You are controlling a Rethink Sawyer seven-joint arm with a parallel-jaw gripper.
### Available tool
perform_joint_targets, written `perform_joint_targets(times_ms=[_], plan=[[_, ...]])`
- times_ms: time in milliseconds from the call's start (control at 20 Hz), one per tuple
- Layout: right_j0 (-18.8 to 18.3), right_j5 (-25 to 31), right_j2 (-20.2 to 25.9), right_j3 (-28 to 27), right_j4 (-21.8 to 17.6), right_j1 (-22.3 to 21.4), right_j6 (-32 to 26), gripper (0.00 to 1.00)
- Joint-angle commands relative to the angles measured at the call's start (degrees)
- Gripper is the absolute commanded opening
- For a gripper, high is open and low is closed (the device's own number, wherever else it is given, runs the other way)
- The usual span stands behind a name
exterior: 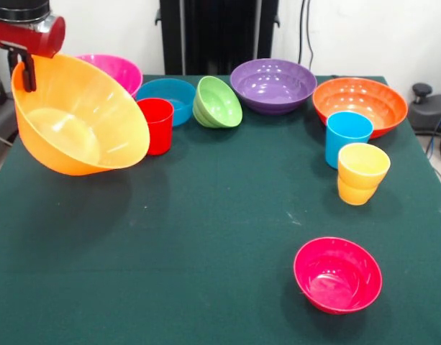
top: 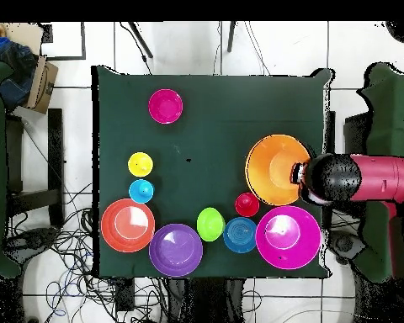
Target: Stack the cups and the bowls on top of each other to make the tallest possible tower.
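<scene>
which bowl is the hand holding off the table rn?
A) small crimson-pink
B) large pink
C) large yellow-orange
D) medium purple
C: the hand grips the rim of the yellow-orange bowl, which hangs tilted above the cloth; the pink bowl sits behind it on the table.

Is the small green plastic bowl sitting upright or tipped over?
Tipped. In the front view the small green plastic bowl lies on its side on the green table, with its opening facing sideways toward the purple bowl.
</scene>
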Motion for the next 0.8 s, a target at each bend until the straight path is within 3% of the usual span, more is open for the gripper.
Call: perform_joint_targets(times_ms=[50,800], plan=[[-5.64,1.54,5.75,3.47,5.62,0.69,-20.65,0.0],[-5.38,3.13,6.87,3.69,5.03,-0.59,-19.16,0.0]])
